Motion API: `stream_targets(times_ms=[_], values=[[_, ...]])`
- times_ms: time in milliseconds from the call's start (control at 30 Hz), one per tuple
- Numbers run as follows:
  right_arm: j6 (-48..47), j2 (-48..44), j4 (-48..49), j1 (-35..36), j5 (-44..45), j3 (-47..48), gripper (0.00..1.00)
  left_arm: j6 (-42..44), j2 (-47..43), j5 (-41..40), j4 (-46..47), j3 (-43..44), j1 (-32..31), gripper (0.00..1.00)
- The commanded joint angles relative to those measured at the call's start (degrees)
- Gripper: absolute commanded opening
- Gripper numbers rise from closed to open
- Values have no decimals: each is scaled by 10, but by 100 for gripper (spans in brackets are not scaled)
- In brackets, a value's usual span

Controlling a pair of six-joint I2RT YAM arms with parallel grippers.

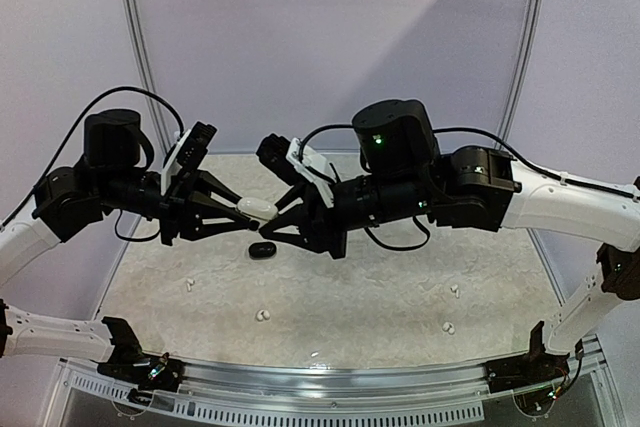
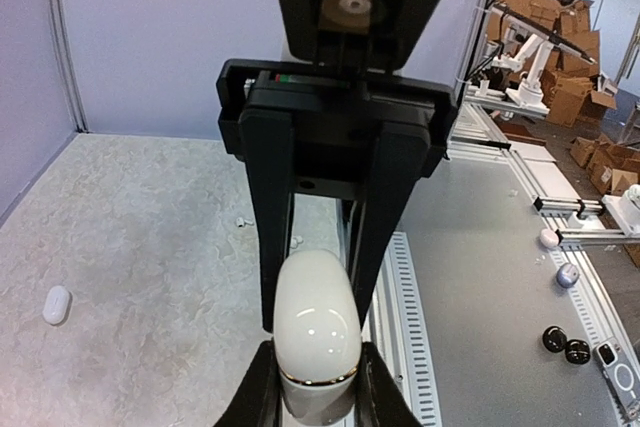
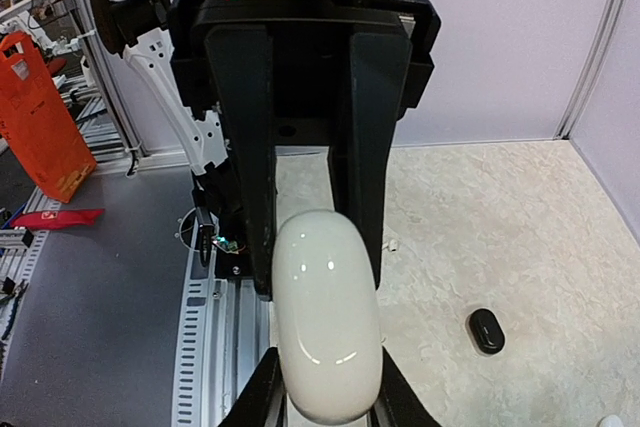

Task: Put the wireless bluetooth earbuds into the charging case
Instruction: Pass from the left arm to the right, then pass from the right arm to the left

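The left gripper (image 1: 238,209) and right gripper (image 1: 280,213) meet above the middle of the table (image 1: 360,297). The white case (image 1: 257,209) is held in the air between them, lid closed. The left jaws clamp one end. The right jaws are closing around the other end. The black case (image 1: 262,249) lies on the table directly below. Four white earbuds (image 1: 262,314) lie loose near the front edge, two left, two right.

Charging case (image 1: 258,209) white, closed, aloft; tiny white earbuds (image 1: 263,314) scattered below.
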Motion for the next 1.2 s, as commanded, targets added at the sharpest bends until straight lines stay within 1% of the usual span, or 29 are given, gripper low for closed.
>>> stream_targets(times_ms=[0,167,200,267,300,333,367,400,467,633,833,900,1000,1167], values=[[4,9,7,-3,-16,15,19,5,-5,7,3,-12,-5,0],[4,7,6,-4,-18,15,8,3,-4,7,4,-16,-5,0],[3,5,4,-5,-16,15,6,2,-5,6,4,-17,-5,6],[2,2,-1,-4,-12,15,3,-1,-9,3,4,-23,-5,35],[1,0,-3,-4,-9,14,2,-3,-11,1,7,-29,-5,48],[1,-4,-6,-4,-5,14,1,-5,-16,-4,10,-36,-5,57],[2,-6,-10,-4,0,14,1,-5,-19,-8,15,-43,-5,63],[1,-8,-15,-4,5,14,1,-6,-24,-12,19,-50,-5,65],[-1,-11,-28,-4,12,17,0,-7,-32,-22,28,-62,-5,65],[-17,-4,-54,-5,12,33,0,-19,-29,-24,41,-63,-5,49],[-28,7,-61,-5,11,49,0,-20,-23,-22,48,-63,-6,41],[-30,9,-63,-4,11,52,0,-24,-22,-18,52,-63,-6,42],[-31,13,-70,-4,15,56,0,-26,-21,-14,63,-61,-7,47],[-32,16,-72,-4,15,58,0,-35,-12,-13,79,-56,-13,46]])
